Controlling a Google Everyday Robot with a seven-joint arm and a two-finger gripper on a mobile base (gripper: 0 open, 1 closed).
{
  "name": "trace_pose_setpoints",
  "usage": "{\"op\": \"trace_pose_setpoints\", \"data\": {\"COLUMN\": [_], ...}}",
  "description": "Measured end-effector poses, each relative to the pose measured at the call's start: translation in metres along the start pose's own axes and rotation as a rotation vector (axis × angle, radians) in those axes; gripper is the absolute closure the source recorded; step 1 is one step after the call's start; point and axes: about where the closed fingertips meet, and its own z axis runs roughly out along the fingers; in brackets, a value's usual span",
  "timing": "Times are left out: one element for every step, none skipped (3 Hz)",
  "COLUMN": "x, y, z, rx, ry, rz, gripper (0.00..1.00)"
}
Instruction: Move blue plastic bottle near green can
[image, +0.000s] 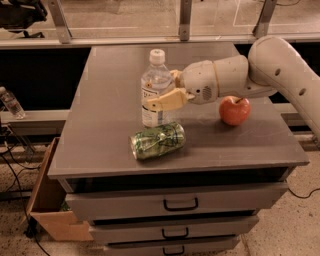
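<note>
**Placement nearly done, release under way**

We judge the placing step all but finished. The tall clear plastic bottle (154, 80) stands upright just behind the dented green metal can (157, 141), which lies on its side. Our two-finger gripper (161, 97) is opening around the bottle's middle. Next we must finish opening the jaws and draw back without tipping it. A round red apple (234, 110) shares the grey drawer-cabinet top (100, 125); a cardboard box (42, 205) stands on the floor.

Grey surface (105, 105) carries three things: blue plastic bottle (156, 75) upright near the middle, green can (157, 141) on its side just in front of it, red apple (234, 110) off to the right. Tool (158, 93) opens around the bottle from the right.
</note>
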Motion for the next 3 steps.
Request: {"op": "trace_pose_setpoints", "data": {"x": [0.0097, 0.0115, 0.0097], "y": [0.0014, 0.0015, 0.0015], "z": [0.0019, 0.0025, 0.0020], "rx": [-0.024, -0.035, -0.035], "ry": [0.010, 0.013, 0.013], "rz": [-0.001, -0.004, -0.004], "gripper": [0.59, 0.36, 0.12]}}
